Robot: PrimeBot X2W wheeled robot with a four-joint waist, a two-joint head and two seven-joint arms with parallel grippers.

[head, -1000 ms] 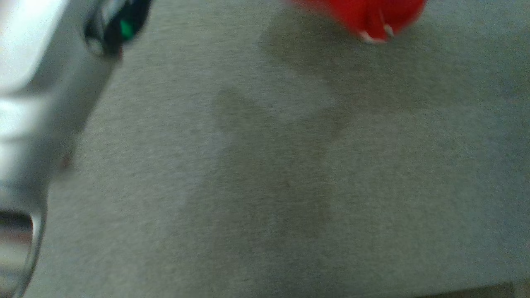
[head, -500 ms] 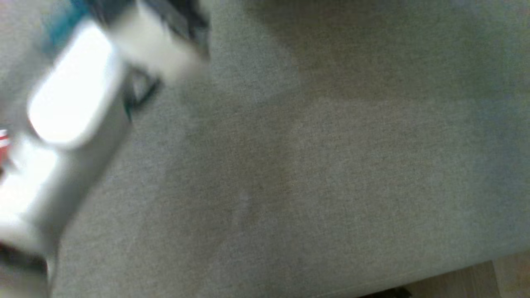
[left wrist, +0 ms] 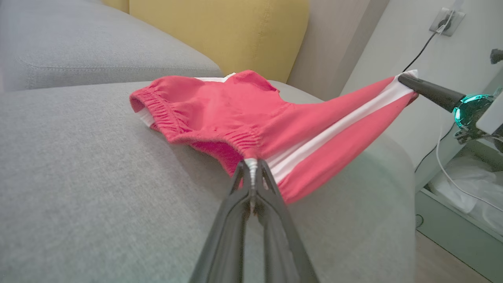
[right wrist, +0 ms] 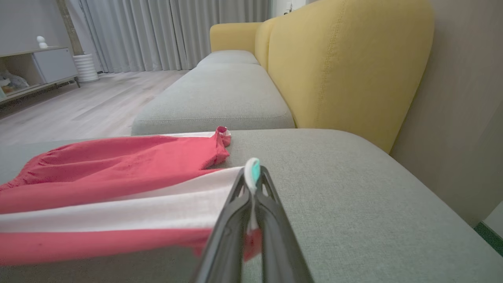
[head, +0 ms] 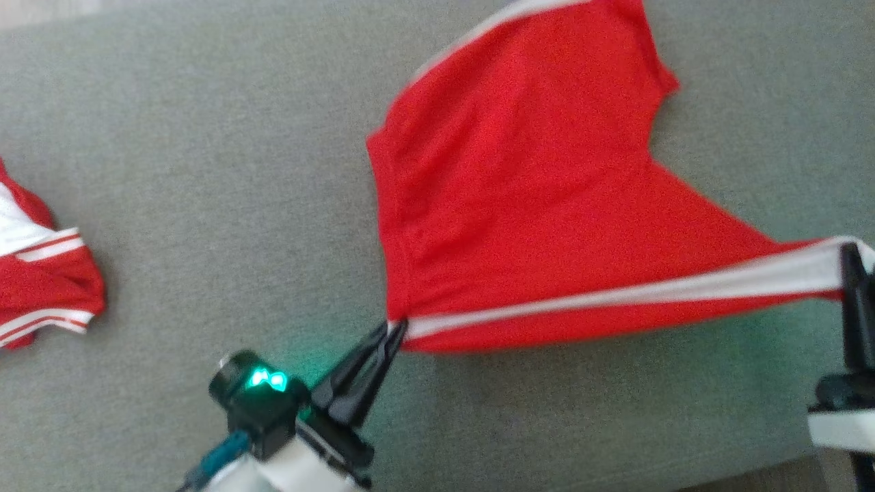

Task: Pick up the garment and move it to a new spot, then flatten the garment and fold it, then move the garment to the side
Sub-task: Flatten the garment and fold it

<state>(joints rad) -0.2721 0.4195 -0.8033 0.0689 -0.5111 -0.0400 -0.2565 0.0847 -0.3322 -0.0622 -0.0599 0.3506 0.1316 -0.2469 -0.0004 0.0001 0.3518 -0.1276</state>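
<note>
The red garment (head: 519,205), a pair of shorts with a white side stripe (head: 615,295), rests partly on the grey sofa seat (head: 205,171), its near edge stretched taut between the two hands; the left hand (head: 395,329) is clenched on the elastic waistband corner where the stripe starts; the right hand (head: 850,260) is clenched on the stripe's far end at the leg hem, raised off the seat. A second red-and-white garment (head: 41,287) lies well apart at the seat's left; yellow back cushions (right wrist: 346,67) stand behind.

Left claw (head: 394,329) black, tapered; wrist light (head: 266,378) glows green
</note>
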